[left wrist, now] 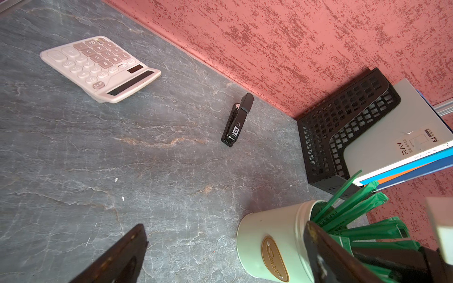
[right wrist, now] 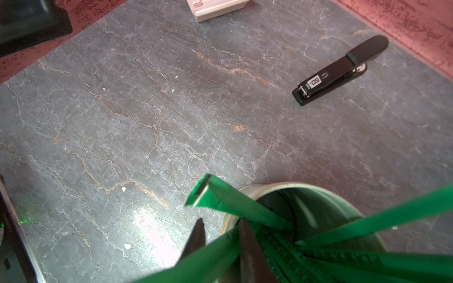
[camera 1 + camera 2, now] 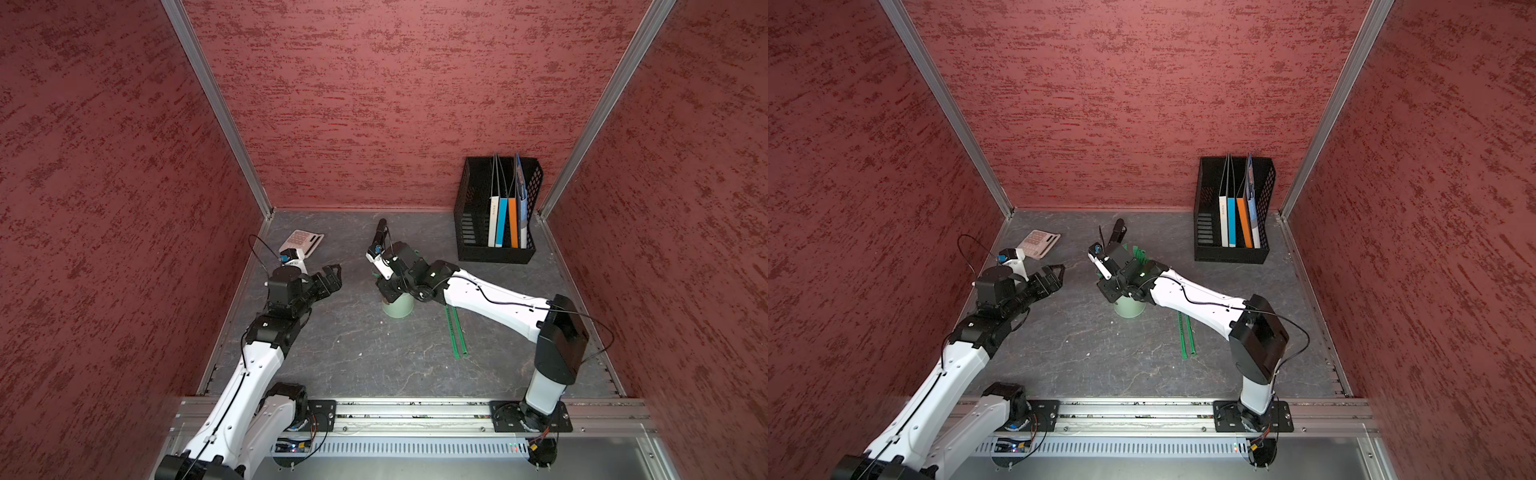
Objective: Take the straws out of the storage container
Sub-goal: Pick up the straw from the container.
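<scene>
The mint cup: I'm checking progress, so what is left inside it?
Many green straws stand fanned in the cup, one between the fingers of the right gripper. They cover its bottom, so no count.

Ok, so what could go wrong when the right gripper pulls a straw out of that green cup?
The right gripper pinches among crossed straws; neighbours may snag and spill. Nothing steadies the storage container: the left gripper hangs open, apart from it, so a pull could tip or drag it.
</scene>
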